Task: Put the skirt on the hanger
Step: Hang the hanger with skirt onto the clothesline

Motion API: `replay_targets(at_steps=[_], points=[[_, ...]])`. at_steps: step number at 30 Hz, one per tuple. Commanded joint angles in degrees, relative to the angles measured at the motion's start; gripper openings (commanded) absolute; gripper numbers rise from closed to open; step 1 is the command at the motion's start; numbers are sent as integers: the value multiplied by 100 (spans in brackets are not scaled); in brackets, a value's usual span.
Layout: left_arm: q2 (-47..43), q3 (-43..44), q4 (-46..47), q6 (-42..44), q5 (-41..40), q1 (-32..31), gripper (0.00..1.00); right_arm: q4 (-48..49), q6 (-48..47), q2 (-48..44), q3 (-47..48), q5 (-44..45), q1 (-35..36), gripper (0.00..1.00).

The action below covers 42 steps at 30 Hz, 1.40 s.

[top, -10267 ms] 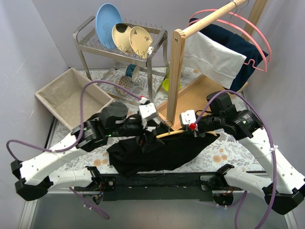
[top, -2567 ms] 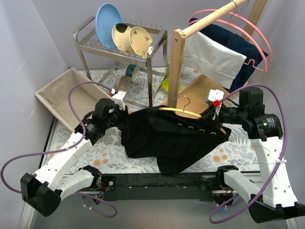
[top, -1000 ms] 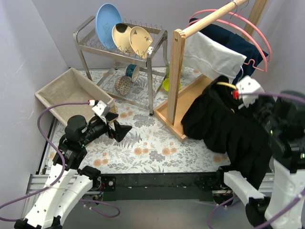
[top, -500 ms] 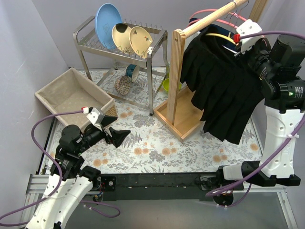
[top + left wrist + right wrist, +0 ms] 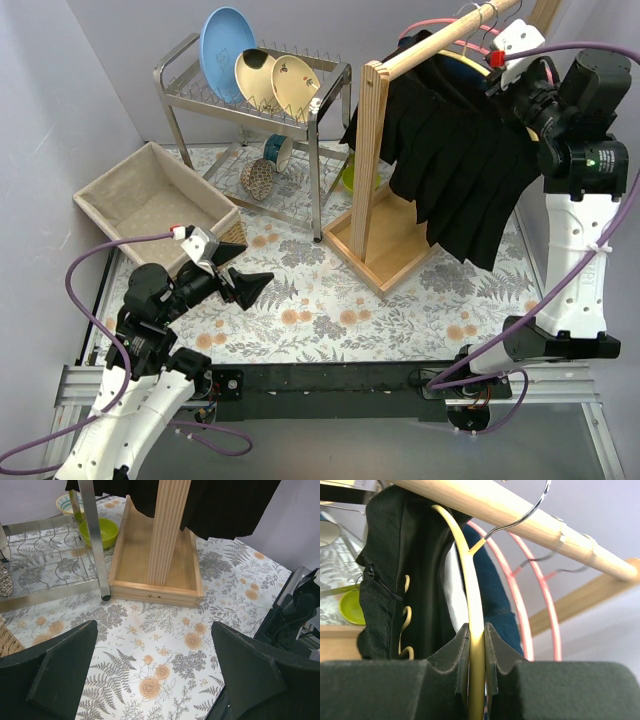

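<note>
The right end effector (image 5: pixel 476 645) was pressed together on the yellow hanger (image 5: pixel 472 580), pinching its arm just below the neck, high beside the wooden rail (image 5: pixel 520 517). A few seconds earlier it had held the hanger much lower, in front of the rack; since then the arm had lifted it, and the wire hook (image 5: pixel 530 512) now curved up across the rail directly above the fingers. The black skirt (image 5: pixel 460 170) was threaded on the hanger and hung down and to the left of that end effector, its hem above the rack's wooden base (image 5: pixel 390 245). Pink hangers (image 5: pixel 540 595) sat on the rail just beyond the fingers. The left end effector (image 5: pixel 250 283) stood spread wide and empty, well above the floral surface (image 5: pixel 165 630), hardly shifted in the last half second.
</note>
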Motion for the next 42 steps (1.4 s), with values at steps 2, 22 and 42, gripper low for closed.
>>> replay_targets(at_steps=[2,22,42], points=[[18,-79,85,34,18,-6,98,883,-324,-36,-467,-528,-18,1],[484,579,-310,-835,-781,-6,98,364,1027,-1986,-1354,-387,-361,98],[123,1960,-1453,-1003,-1441,-6,98,338,2918,-4202,-2762,1054,-361,98]])
